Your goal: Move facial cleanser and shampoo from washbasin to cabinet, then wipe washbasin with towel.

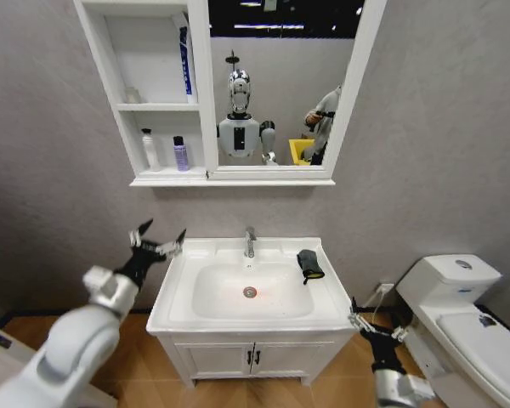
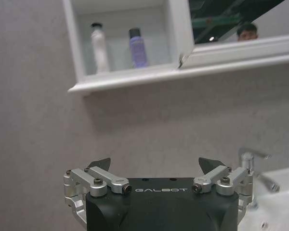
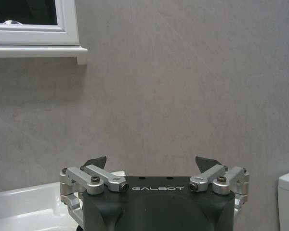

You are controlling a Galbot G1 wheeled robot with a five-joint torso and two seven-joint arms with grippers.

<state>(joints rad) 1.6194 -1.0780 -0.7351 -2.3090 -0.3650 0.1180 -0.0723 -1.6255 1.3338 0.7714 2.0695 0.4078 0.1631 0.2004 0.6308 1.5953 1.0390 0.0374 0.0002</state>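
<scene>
Already the moving half of the task looks done: a white bottle (image 1: 150, 149) and a purple bottle (image 1: 180, 154) stand side by side in the lowest compartment of the cabinet (image 1: 102, 59), and the deck of the washbasin (image 1: 180, 263) carries no bottle. Which of the two is the facial cleanser and which the shampoo I cannot tell. What remains, by my reading, is the wipe.

The towel (image 1: 309, 263) lies crumpled on the basin's right rim, just right of the chrome tap (image 1: 250, 241) and apart from both grippers. The left gripper (image 1: 158, 245) hangs in the air near the basin's far left corner, its jaws wide apart and holding nothing. The right gripper (image 1: 374, 328) sits low, beyond the basin's near right corner and between it and the toilet (image 1: 459, 289); its jaws are likewise apart and empty.

The next move, I judge, calls for the right arm, the nearer one, to rise above the rim, come down over the cloth and pinch its bunched top, then drag it across the bowl (image 1: 229, 293) and the surrounding deck
</scene>
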